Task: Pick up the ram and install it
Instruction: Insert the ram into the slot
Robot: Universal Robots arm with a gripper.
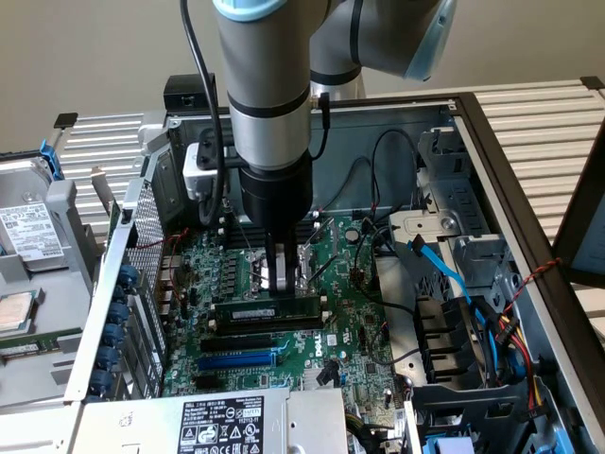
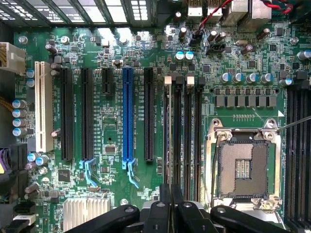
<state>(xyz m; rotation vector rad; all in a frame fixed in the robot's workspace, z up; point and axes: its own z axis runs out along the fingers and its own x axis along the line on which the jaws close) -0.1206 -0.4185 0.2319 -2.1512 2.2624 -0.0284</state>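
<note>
The ram (image 1: pixel 269 310) is a long dark green stick with a small white label. It stands on edge along a black memory slot in the middle of the motherboard (image 1: pixel 364 331). My gripper (image 1: pixel 274 288) comes straight down from the arm over the memory slots, and the fingers are not shut on the stick. In the wrist view the two dark fingers (image 2: pixel 165 204) of my gripper (image 2: pixel 171 200) stand close together above the row of black memory slots (image 2: pixel 183 131). These slots lie beside the open processor socket (image 2: pixel 243 167).
The board lies in an open computer case (image 1: pixel 492 142). A blue expansion slot (image 1: pixel 236 359) and black slots lie nearer the camera. Blue and black cables (image 1: pixel 444 274) and a drive cage crowd the exterior view's right. A power supply (image 1: pixel 222 421) is in front. A drive (image 1: pixel 28 232) lies outside the case.
</note>
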